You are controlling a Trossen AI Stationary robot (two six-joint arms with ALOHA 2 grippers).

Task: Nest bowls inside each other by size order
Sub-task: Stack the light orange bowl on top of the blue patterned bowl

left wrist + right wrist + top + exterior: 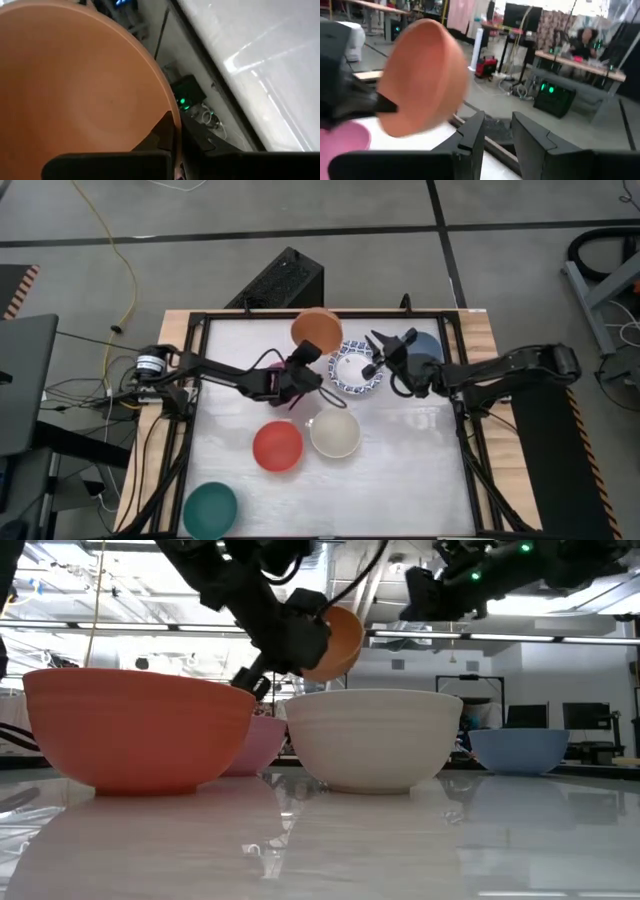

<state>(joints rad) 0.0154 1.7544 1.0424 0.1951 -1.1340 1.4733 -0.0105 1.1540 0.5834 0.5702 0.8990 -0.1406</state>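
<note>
Pinching the orange bowl (317, 329) by its rim, my left gripper (303, 356) lifts it clear; my right gripper (497, 131), part-open and empty, hovers over the blue-patterned bowl (356, 367).

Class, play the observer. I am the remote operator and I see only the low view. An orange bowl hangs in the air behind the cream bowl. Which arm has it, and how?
Observer: The left arm. In the left wrist view, the left pincer is shut on the rim of the orange bowl.
Operator: Is anything hidden behind the cream bowl?
Observer: Yes. From above, a white bowl with a blue-patterned rim sits beyond the cream bowl, next to the raised orange one.
Operator: And the right pincer?
Observer: In the right wrist view, the right pincer is open and holds nothing. From above, it is over the patterned bowl's edge.
</note>
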